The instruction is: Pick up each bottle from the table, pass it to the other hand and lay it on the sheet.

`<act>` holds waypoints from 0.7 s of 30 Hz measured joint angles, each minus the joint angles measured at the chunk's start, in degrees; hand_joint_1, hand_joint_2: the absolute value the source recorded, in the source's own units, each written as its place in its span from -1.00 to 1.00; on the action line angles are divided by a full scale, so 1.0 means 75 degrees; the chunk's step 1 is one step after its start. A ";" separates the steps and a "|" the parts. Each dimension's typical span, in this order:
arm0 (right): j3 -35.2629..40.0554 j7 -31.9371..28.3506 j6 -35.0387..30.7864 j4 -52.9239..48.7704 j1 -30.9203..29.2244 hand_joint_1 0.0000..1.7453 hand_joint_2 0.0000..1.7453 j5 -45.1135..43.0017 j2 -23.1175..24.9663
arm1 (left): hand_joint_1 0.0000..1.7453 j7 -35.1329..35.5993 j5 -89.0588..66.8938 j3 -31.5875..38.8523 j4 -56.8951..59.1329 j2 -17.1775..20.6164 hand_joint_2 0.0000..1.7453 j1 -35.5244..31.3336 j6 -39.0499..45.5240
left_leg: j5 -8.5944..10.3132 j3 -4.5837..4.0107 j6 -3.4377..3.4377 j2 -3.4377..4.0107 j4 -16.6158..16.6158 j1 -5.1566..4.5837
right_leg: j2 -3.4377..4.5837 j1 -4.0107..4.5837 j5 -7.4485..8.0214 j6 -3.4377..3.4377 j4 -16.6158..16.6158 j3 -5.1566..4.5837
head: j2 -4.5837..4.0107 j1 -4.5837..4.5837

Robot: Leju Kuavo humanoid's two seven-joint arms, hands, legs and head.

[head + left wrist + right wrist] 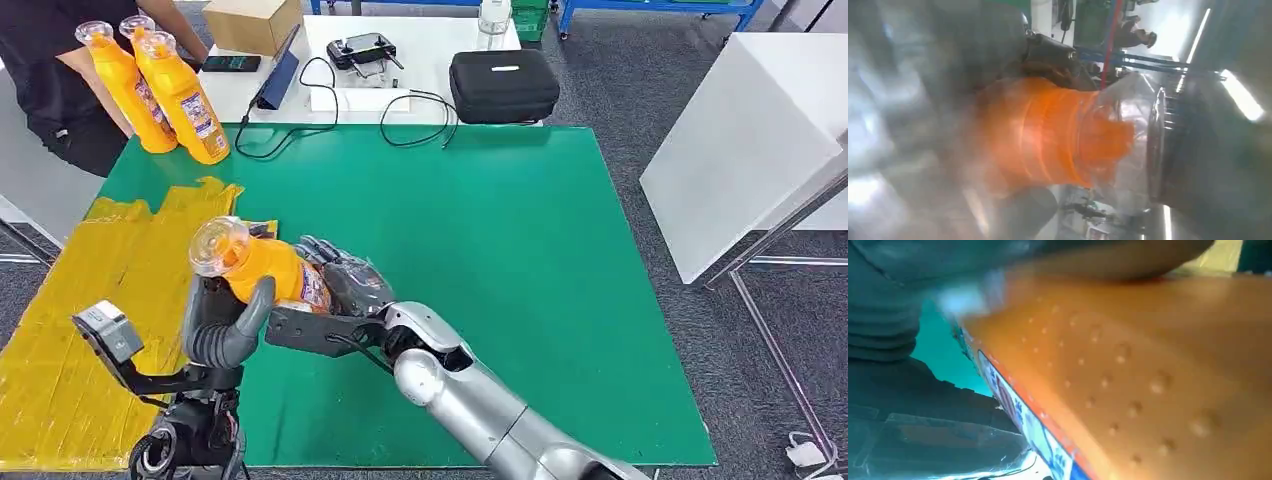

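Orange bottle (262,265) gripped at both ends: right hand (345,290) fingers wrap its body, left hand (228,325) fingers clasp its neck, above the yellow sheet (90,300).

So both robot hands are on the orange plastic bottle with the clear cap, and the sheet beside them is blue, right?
Not quite: the sheet is yellow, as the head view shows. Both the left hand and the right hand are indeed on the orange plastic bottle.

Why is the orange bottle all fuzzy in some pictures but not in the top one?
Head view: sharp, evenly lit, the bottle clear between both hands. Left wrist view: bottle smeared by blur, with bright glare at the edges. Right wrist view: camera so close that the bottle looks soft and out of focus.
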 measured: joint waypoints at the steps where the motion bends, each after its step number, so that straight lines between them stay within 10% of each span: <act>1: 0.0000 0.0006 -0.0029 0.0000 0.0001 -1.00 -1.00 0.0038 -0.0003 | 1.00 -0.0023 -0.0143 0.0015 0.0000 0.0000 1.00 -0.0014 0.0059 | 0.0000 0.0000 0.0000 0.0000 0.0000 0.0000 | 0.0000 0.0000 0.0000 0.0000 0.0000 0.0000 | 0.0000 0.0000; 21: -0.0041 0.0565 -0.0297 -0.2885 0.1073 -1.00 -1.00 0.1480 -0.1107 | 1.00 -0.0151 -0.1328 0.2436 0.0667 0.0198 1.00 -0.0057 0.0466 | -0.0003 -0.0010 -0.0002 0.0000 0.0000 0.0004 | 0.0000 0.0001 -0.0003 -0.0004 -0.0001 -0.0009 | 0.0000 0.0003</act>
